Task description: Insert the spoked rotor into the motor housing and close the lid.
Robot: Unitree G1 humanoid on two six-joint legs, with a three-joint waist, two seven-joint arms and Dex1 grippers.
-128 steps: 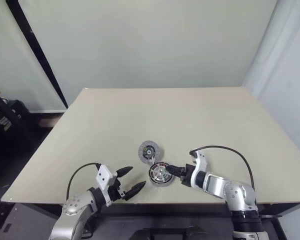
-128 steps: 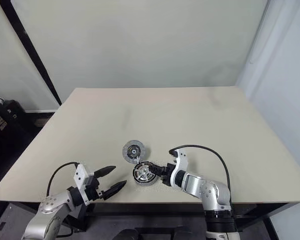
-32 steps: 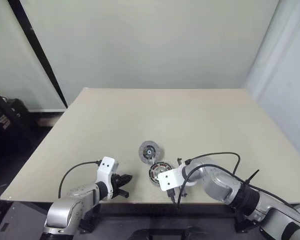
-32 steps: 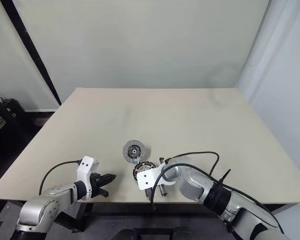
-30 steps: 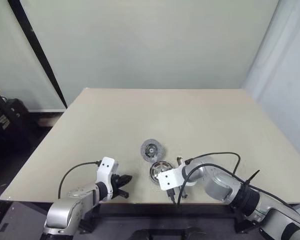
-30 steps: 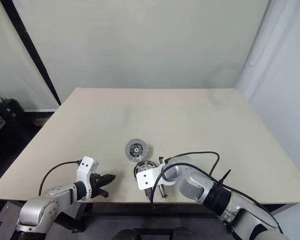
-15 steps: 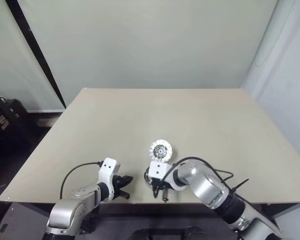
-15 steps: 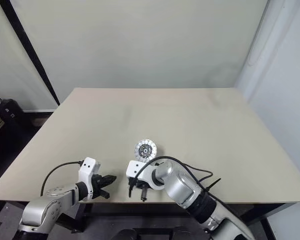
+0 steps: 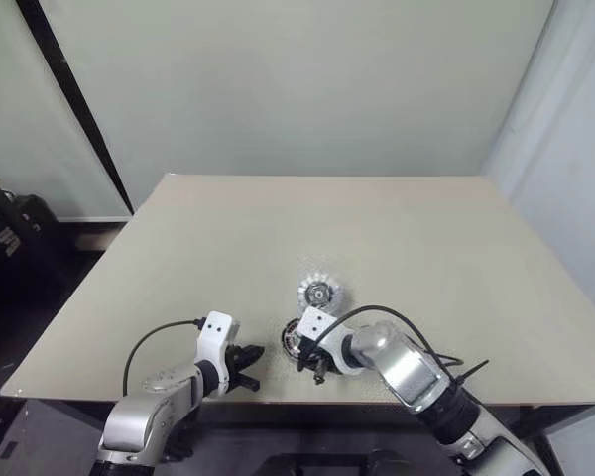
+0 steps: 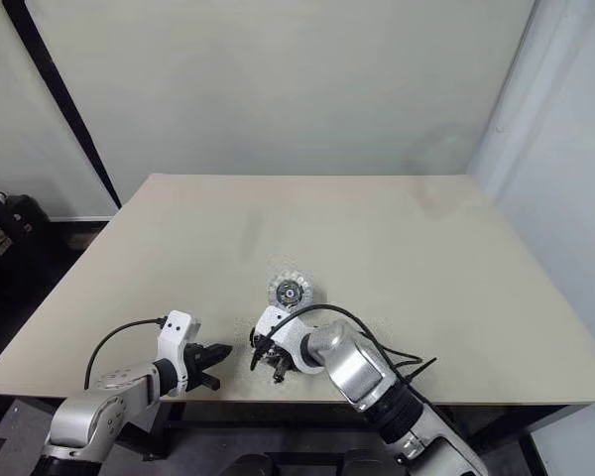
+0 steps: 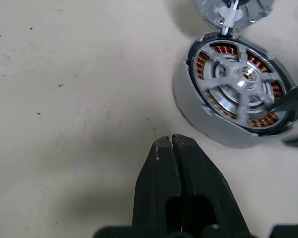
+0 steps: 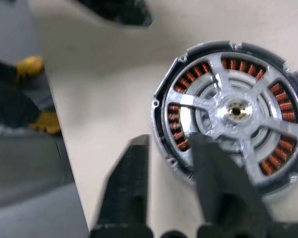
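Beige table [image 9: 397, 248] against a pale wall, as I see it from the head camera; items listed near to far.

1. Left gripper [image 9: 246, 363]: low at the near edge, arm bent in from my left, forearm lying close over the table, fingers [image 11: 174, 168] pointing toward the housing and pressed together, holding nothing. In the left wrist view the tips rest just short of the housing, apart from it.

2. Right gripper [image 12: 171, 148]: arm reaches in from the right and curls across the near edge, wrist bent down and turned toward my left, cable looping over the forearm. Jaws partly apart, nothing clamped between them. In the right wrist view one finger lies outside the housing's rim over bare table, the other overlaps the rim and windings; I cannot tell whether it touches.

3. Housing [image 11: 236, 99]: flat on the table between the two grippers, near the front edge, copper windings visible around a silver centre.

4. Rotor [image 12: 236, 111]: seated inside the housing, spokes level over the windings, hub centred.

5. Lid [image 9: 318, 294]: on the table just beyond the housing, its edge beside the housing's rim in the left wrist view, not on it.
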